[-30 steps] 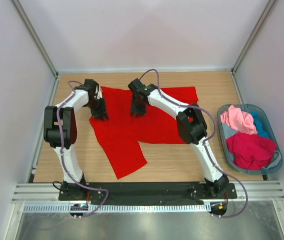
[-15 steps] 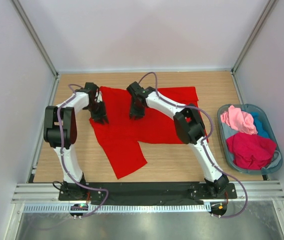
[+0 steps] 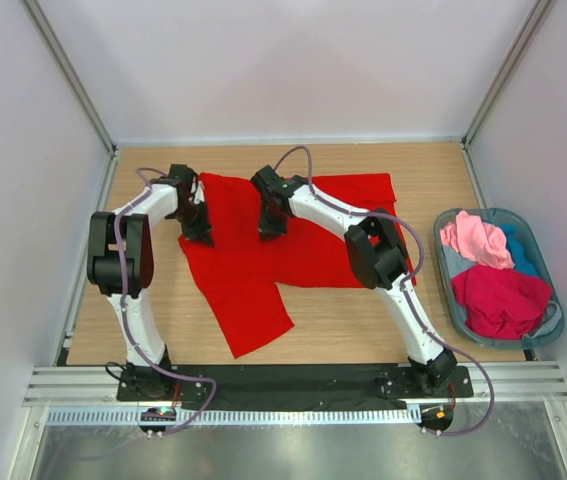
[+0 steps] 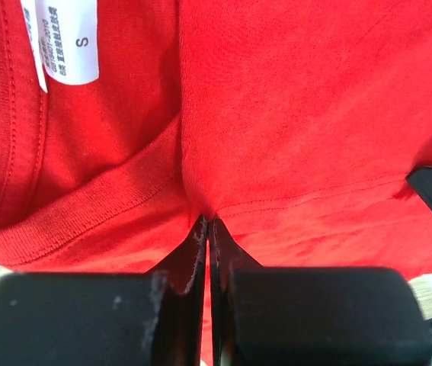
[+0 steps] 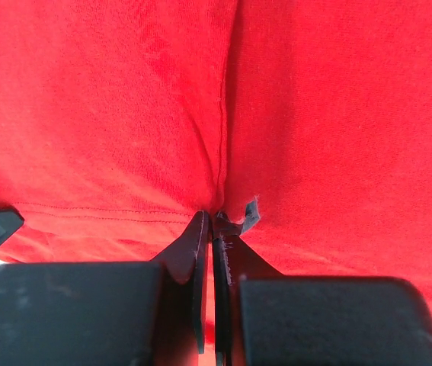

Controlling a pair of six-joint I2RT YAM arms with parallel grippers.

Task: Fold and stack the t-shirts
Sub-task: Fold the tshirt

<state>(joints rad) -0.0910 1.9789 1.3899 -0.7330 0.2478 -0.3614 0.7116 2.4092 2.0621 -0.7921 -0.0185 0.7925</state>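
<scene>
Both our jaws close in from a second ago, left gripper [image 4: 206,223] clamped on a fold of the red tee [image 3: 253,275], right gripper [image 5: 212,217] pinching another fold, tee spread on the table [image 3: 363,320]

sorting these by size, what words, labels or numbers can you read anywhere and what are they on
"S" - on the white neck label inside the red t-shirt.
Rows of small print beside the S on the same label - too small and blurred to read.
No other text is legible in any view.
</scene>
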